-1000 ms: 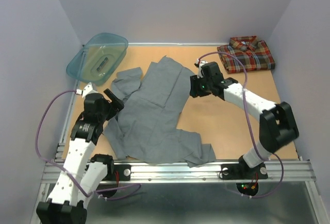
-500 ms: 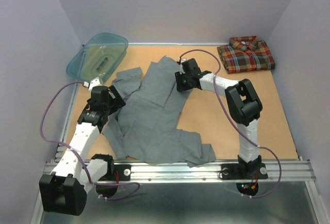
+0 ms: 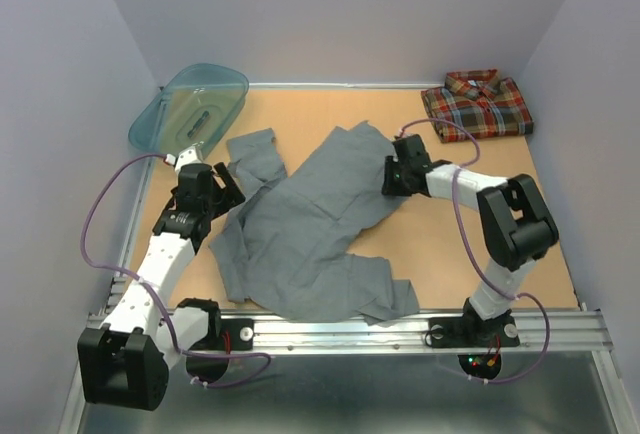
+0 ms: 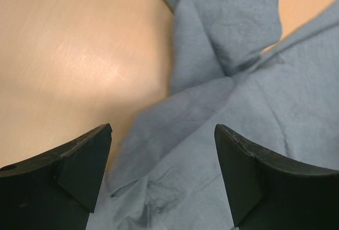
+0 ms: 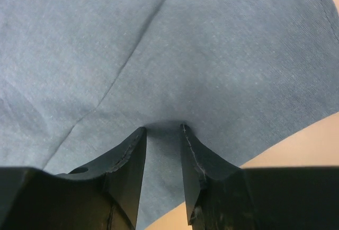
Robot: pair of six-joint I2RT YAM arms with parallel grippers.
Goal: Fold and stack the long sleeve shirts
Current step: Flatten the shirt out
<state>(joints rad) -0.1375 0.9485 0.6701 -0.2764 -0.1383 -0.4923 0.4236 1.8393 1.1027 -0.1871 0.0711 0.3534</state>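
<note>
A crumpled plain grey cloth shirt sprawls mid wooden bench, its right edge pinched by the right claw. The left claw gapes over its left edge. A folded red, orange and blue plaid cloth shirt occupies the far right corner.

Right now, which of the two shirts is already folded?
The plaid shirt in the far right corner: it is a folded rectangle, while the grey shirt lies spread out and rumpled.

white-linked left arm and right arm, black joints and jaws, purple cables.
</note>
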